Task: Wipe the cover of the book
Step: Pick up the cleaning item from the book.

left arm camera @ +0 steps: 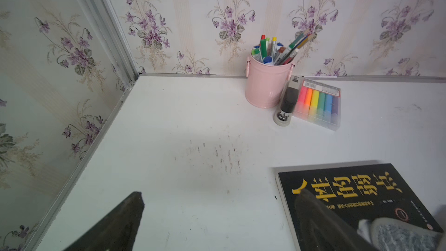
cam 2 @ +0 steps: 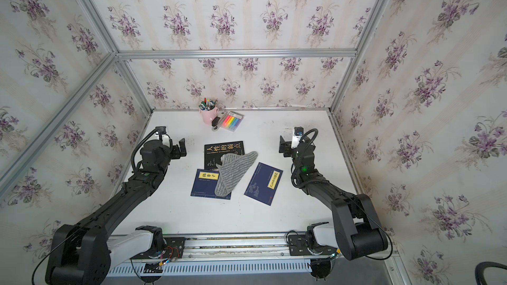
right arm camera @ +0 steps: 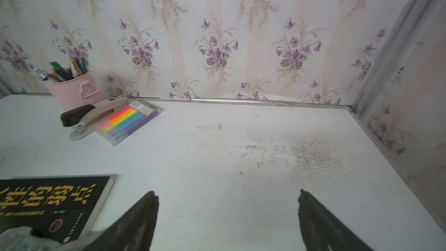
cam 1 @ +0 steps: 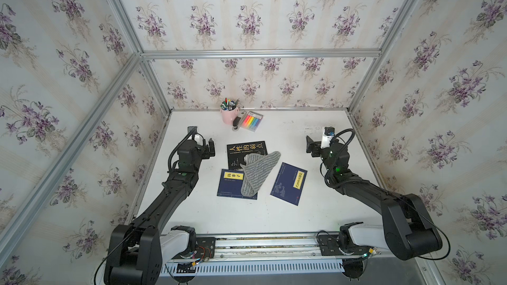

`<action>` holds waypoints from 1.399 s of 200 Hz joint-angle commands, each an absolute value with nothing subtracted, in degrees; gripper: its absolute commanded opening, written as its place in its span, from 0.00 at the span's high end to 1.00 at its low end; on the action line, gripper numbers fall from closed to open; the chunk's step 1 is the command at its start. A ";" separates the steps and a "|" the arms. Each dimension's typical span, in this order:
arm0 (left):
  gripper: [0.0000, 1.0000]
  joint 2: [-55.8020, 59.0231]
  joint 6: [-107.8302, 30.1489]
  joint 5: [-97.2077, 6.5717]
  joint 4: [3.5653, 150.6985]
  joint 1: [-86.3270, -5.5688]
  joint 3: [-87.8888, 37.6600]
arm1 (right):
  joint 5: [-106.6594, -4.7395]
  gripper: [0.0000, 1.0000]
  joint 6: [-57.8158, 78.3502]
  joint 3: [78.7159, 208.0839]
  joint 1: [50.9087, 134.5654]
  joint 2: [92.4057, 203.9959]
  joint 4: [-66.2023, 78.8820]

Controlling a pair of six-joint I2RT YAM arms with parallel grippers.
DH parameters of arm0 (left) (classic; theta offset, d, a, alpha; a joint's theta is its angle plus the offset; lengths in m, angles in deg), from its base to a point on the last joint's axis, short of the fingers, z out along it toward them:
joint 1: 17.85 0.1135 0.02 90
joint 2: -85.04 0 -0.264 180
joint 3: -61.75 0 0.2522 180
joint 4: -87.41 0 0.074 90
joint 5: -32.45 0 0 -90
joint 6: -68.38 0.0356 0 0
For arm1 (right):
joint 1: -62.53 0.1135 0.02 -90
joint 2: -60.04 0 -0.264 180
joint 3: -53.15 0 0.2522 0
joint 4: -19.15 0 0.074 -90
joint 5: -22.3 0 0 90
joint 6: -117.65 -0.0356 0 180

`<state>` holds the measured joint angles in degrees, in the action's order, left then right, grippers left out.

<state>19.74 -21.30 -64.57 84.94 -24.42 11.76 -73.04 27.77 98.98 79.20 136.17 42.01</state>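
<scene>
At the left gripper: spread wide, clasping nothing, with only bare table between the fingers. Hangs just beside the left edge of the black book; in the wrist view one finger crosses in front of the cover, though whether it touches cannot be told.

At the right gripper: likewise parted and empty, over scuffed bare table, well apart from the books on their right. Probably kept out there to leave the middle free, but that is only a guess.

Outward to the grey cloth: lies loose, taken up by neither arm, bent into a crooked strip. Drapes from the black book's near right corner down over the right side of the near blue book. Rests on both covers at once, so looks ready for wiping either; cannot tell from the task wording which book is meant.

Further right, the second blue book: tilted, apart from the others, clear of the cloth.

At the back wall: a pink pen pot, a stapler propped against a highlighter pack, all well out of any sweep across the covers.

By judgement: no wiping under way. Calls next for a pinch on the cloth, likeliest from the right side.
</scene>
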 commanded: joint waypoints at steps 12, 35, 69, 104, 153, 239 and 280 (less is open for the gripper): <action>0.00 20.42 -22.43 -65.09 73.12 -28.39 9.00 | -70.93 0.12 25.02 106.28 85.96 139.09 25.93; 0.00 21.47 -23.67 -65.72 67.99 -32.29 7.50 | -74.19 0.12 25.64 109.53 92.89 141.50 21.58; 0.00 22.44 -28.01 -66.07 57.33 -35.60 3.58 | -71.41 0.12 23.27 112.24 102.00 144.37 18.41; 0.00 27.10 -34.36 -61.34 50.91 -35.99 3.40 | -67.11 0.12 20.01 112.34 106.60 146.86 18.18; 0.00 29.75 -37.71 -60.64 50.03 -37.54 4.57 | -64.58 0.12 16.37 113.78 111.22 153.51 17.62; 0.00 29.97 -40.35 -59.28 50.10 -38.06 6.71 | -67.90 0.14 12.94 119.07 113.07 162.21 16.50; 0.00 30.98 -40.98 -59.00 50.10 -38.11 7.82 | -70.86 0.14 11.60 123.04 113.07 166.38 13.95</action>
<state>30.65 -40.12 -59.28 49.88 -38.01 7.63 -68.06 12.97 121.23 112.99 164.41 16.00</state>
